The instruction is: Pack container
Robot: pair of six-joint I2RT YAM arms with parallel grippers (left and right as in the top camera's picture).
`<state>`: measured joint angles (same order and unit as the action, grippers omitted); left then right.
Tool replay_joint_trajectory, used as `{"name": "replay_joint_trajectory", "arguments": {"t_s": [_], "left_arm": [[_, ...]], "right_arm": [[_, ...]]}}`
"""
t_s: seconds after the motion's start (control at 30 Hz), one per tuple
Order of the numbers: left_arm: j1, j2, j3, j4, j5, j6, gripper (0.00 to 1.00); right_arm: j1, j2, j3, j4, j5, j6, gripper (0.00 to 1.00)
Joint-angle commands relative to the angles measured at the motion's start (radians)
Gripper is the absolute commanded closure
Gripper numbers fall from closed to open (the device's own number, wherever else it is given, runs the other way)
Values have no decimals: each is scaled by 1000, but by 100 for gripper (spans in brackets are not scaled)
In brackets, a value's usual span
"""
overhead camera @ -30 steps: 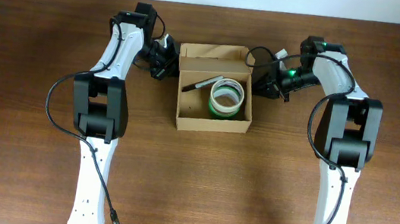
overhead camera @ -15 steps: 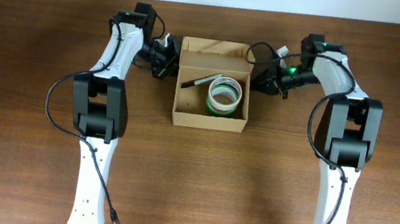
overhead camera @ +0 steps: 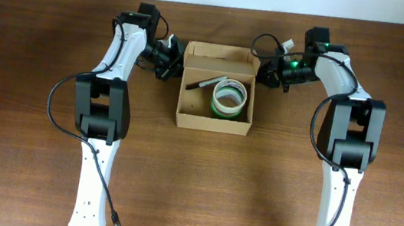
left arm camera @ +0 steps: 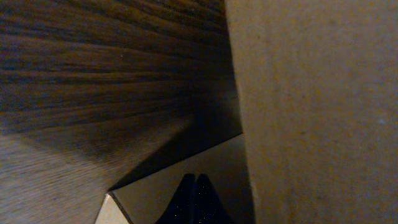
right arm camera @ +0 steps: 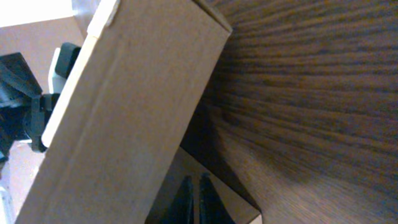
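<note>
Box sits open at table 12 o'clock, roll and pen inside; left pincer at its 10 and right pincer at its 2, both closed tight by side flaps, grip unconfirmed, so fold flaps inward together, slowly.

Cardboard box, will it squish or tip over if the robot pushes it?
It probably slides rather than tips: the box looks low and wide. Its thin walls may flex. The tape roll inside adds a little weight.
</note>
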<state>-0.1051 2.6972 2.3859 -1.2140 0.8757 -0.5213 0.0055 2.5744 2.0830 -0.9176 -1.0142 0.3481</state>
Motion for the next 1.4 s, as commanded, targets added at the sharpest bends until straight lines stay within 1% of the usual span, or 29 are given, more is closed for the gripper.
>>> {"name": "replay_joint_trajectory", "arguments": {"t_s": [0.0,0.17,0.37,0.63,0.83,1.07,1.23,1.37], "left_arm": [[-2,15,4,-1,23,-5,98],[-2,15,4,-1,23,-5,98],[-2,15,4,0,23,-5,98],[-2,15,6,40,22,1,98],[-2,15,18,68,19,67,98],[-1,15,50,116,19,139,98],[-1,15,67,152,19,180,98],[1,15,71,179,20,179,94]], "right_arm": [[6,18,0,10,1,27,96],[6,18,0,45,-27,27,96],[6,18,0,145,-139,27,96],[6,18,1,151,-184,23,96],[6,-3,4,147,-210,-3,96],[6,-63,4,115,-209,-37,96],[6,-96,4,28,-208,-107,96],[6,-112,4,-53,-204,-175,96]]}}
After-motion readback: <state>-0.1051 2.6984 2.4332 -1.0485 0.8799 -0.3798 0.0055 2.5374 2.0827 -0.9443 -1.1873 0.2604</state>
